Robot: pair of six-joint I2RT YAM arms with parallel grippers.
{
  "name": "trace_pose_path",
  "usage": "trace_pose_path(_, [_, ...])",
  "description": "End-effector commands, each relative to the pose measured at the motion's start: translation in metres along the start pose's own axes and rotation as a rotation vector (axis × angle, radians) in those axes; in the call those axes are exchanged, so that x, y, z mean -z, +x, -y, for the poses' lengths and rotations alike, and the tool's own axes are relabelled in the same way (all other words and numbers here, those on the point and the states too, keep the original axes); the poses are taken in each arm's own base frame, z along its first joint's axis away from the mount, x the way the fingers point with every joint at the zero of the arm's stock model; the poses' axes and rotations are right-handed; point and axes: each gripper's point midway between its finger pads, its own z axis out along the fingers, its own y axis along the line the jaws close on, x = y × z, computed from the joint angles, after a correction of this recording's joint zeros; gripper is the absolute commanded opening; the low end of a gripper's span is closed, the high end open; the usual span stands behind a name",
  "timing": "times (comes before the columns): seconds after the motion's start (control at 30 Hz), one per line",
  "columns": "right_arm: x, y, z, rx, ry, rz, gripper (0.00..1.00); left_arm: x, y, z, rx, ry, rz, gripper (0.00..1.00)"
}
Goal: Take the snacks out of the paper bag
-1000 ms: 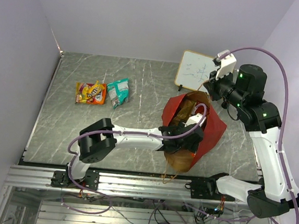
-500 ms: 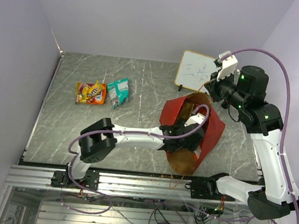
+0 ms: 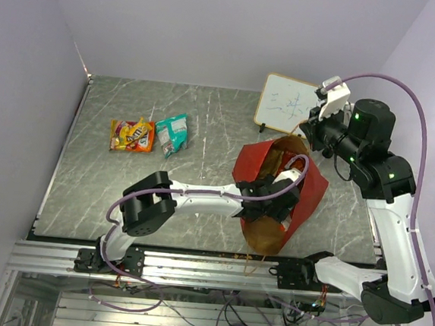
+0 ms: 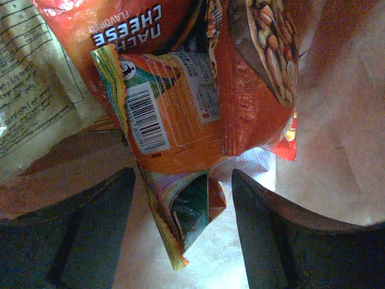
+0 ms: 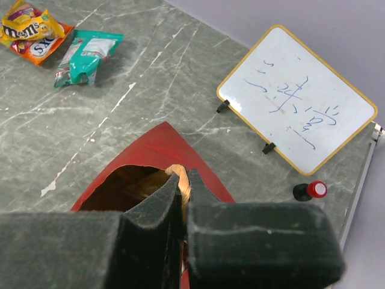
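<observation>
Bag (image 3: 252, 164): red outside, brown inside. It stands right of centre in the overhead view, on the tabletop (image 3: 206, 120), with its mouth open toward the camera.
Left claw (image 4: 183, 180): down inside the bag, the arm reaching in from the left of the frame. Fingers (image 4: 90, 232) stand wide apart and grip nothing.
Orange packet (image 4: 174, 120): in the bag, centre of the left wrist view, barcode side showing. Its teal lower corner hangs between the two fingers. A thin bright gap shows beside the right-hand finger; contact with the left-hand one cannot be told.
Red packet (image 4: 120, 24): in the bag, top of the left wrist view, lettered NACHO CHEESE. It lies above and partly behind the orange packet.
Nut packet (image 4: 258, 78): in the bag, upper right of that view, orange-red with a picture of nuts. It overlaps the orange packet's right edge.
Tan packet (image 4: 30, 78): in the bag, at the left edge of that view, printed with small text.
Right claw (image 5: 182, 180): fingers pressed together, clamped on the bag's far handle. A tan strip shows between them.
Yellow pack (image 3: 131, 134): out of the bag, flat on the tabletop, left of centre in the overhead view.
Teal pack (image 3: 173, 133): just right of the yellow pack, well apart from the bag.
Whiteboard (image 5: 298, 123): propped beyond the bag, upper right, with blue scribbles.
Marker (image 5: 311, 191): red cap, near the whiteboard's lower right corner.
</observation>
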Motion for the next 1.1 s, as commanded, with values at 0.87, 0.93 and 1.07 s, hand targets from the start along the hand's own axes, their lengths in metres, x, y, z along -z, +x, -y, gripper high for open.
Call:
trace_pose_path(0.87, [0.013, -0.053, 0.023, -0.041, 0.131, 0.229, 0.00, 0.121, -0.104, 0.010, -0.069, 0.234, 0.123, 0.07])
trace_pose_path(0.93, [0.013, -0.053, 0.026, -0.047, 0.145, 0.231, 0.00, 0.141, -0.115, 0.011, -0.099, 0.274, 0.157, 0.07])
trace_pose_path(1.07, [0.010, -0.053, 0.028, -0.054, 0.158, 0.238, 0.00, 0.181, -0.137, 0.002, -0.129, 0.301, 0.247, 0.07])
